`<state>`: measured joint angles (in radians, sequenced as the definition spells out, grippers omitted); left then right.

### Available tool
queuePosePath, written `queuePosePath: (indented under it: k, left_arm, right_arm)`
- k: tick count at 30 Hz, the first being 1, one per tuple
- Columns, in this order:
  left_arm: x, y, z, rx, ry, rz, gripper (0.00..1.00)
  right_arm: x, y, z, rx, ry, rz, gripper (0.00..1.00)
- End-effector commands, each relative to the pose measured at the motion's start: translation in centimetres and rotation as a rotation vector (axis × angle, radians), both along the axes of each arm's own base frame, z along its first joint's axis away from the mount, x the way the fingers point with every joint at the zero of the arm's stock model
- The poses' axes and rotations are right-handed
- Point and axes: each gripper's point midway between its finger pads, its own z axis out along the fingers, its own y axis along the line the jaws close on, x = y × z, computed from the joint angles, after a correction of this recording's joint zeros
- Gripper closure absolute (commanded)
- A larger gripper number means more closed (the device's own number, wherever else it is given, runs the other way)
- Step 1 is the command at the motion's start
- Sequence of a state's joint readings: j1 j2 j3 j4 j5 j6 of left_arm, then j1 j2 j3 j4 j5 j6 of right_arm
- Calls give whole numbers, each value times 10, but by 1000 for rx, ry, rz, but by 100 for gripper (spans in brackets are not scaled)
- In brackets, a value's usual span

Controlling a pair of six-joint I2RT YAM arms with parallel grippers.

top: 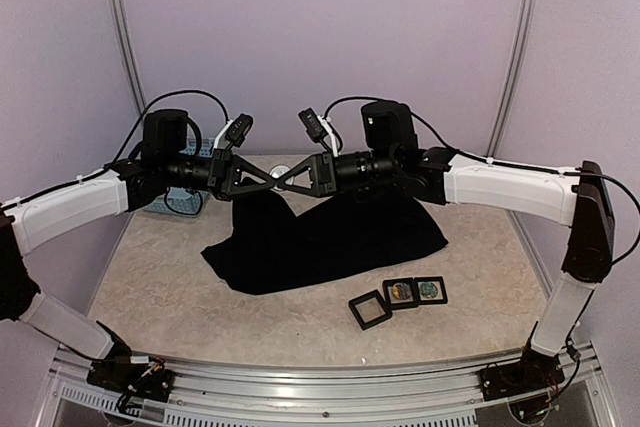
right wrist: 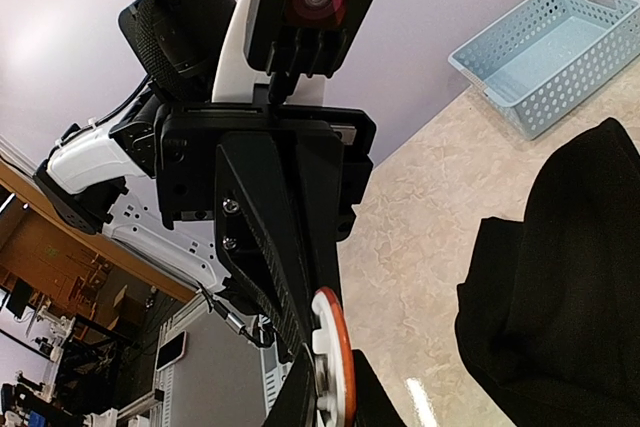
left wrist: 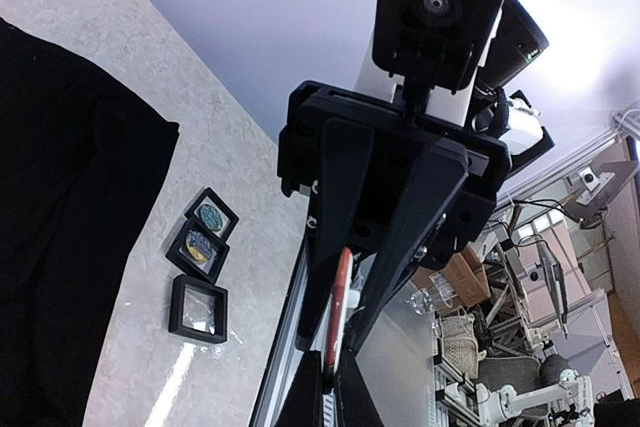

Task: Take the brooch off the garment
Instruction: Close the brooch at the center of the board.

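Note:
The black garment (top: 325,232) lies spread on the table, also in the left wrist view (left wrist: 60,197) and the right wrist view (right wrist: 570,277). Above its far edge both grippers meet tip to tip in mid-air. The brooch (right wrist: 333,352), a round disc with an orange-red face and white back, is held between them and hangs clear of the fabric. It shows edge-on as a red strip (left wrist: 340,297) in the left wrist view. My left gripper (left wrist: 333,379) (top: 270,179) is shut on it. My right gripper (right wrist: 335,402) (top: 298,175) has its fingers closing on both faces of it.
A light-blue basket (top: 180,203) (right wrist: 545,57) stands at the back left, behind the left arm. Three small black square frames (top: 400,297) (left wrist: 200,257) lie in front of the garment to the right; two hold round pieces. Purple walls close in the table.

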<state>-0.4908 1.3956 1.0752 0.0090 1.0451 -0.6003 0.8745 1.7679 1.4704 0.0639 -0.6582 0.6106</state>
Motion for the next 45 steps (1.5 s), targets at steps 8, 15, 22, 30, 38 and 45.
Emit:
queuePosePath:
  k: [8, 15, 22, 30, 38, 45]
  left_arm:
    - [-20, -9, 13, -10, -23, -76, 100]
    - [-22, -11, 15, -3, -32, -86, 100]
    - [-23, -11, 17, 5, -44, -86, 100]
    - [-23, -13, 19, 11, -60, -80, 100]
    - [-23, -13, 19, 14, -64, -78, 100]
    - [-22, -13, 19, 18, -65, -72, 100]
  right_arm:
    - [-12, 11, -15, -28, 39, 91, 90]
    - [-14, 12, -18, -22, 66, 116, 93]
    - [-6, 8, -19, -26, 83, 79, 95]
    - [6, 4, -25, -47, 91, 14, 96]
    - [21, -3, -38, -97, 124, -67, 97]
    - [35, -15, -42, -114, 134, -150, 98]
